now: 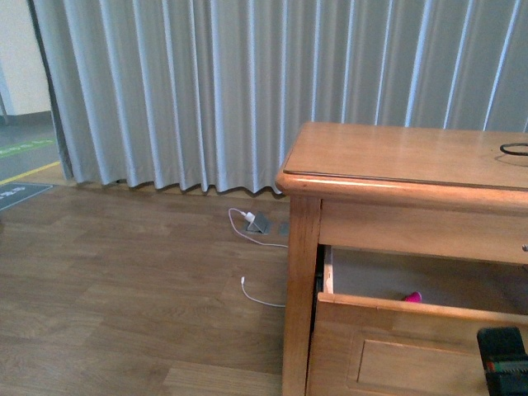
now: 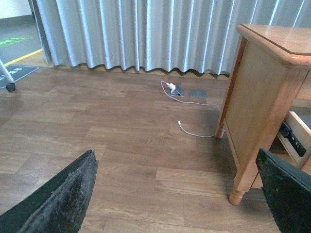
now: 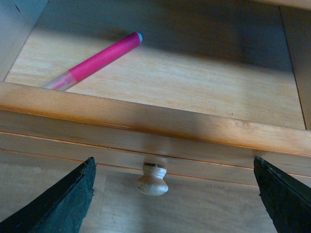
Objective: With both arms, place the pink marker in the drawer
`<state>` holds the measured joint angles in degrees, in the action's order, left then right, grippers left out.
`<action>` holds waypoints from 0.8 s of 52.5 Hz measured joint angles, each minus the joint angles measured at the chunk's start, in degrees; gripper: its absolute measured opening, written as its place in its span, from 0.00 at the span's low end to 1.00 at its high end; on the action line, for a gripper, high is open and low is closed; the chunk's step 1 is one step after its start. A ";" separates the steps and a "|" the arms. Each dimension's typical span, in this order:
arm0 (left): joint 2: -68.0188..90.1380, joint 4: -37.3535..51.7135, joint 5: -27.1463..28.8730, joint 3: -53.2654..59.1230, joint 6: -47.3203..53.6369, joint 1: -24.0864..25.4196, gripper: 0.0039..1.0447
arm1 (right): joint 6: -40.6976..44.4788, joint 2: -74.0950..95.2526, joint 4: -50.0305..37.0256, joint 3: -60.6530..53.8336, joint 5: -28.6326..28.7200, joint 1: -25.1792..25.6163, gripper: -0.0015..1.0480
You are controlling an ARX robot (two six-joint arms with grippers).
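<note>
The right tool [image 3: 172, 194] is seen spread wide and empty just in front of the knob [image 3: 152, 179]. Beyond the knob, the drawer [image 3: 146, 124] is pulled out, and the marker [image 3: 95, 62] is lain on its pale floor towards ten o'clock. The left tool [image 2: 180, 194] is held released above the floor [image 2: 97, 126], beside the dresser [image 2: 262, 87]. A cable [image 2: 197, 131] is seen further off, before the curtain [image 1: 206, 82].

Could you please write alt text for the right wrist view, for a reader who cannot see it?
A pink marker lies flat on the pale wooden floor of an open drawer. Below the drawer's front edge sits its round pale knob, between the two dark fingers of the open right hand.
</note>
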<state>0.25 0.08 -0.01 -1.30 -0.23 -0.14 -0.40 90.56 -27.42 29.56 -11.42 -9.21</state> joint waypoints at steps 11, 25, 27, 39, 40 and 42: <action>0.00 0.00 0.00 -0.02 0.00 0.00 0.94 | -0.09 9.40 -12.44 3.45 -0.07 1.14 0.92; 0.00 0.00 0.00 -0.02 0.00 0.00 0.94 | 1.22 19.50 -21.00 10.08 0.68 2.32 0.92; 0.00 0.00 0.00 -0.02 0.00 0.00 0.94 | 1.36 20.31 -21.57 10.82 0.87 2.40 0.92; 0.00 0.00 0.00 0.00 0.00 0.00 0.94 | 1.49 24.85 -28.92 13.11 0.57 2.84 0.92; 0.00 0.00 0.00 -0.02 0.00 0.00 0.94 | 1.42 24.96 -29.14 13.11 0.50 2.84 0.92; 0.00 0.00 0.00 -0.02 0.00 0.00 0.94 | 1.18 25.35 -30.01 13.11 0.42 2.91 0.92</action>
<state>0.25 0.08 -0.01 -1.32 -0.23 -0.14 0.78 115.92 -57.43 42.68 -11.00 -6.31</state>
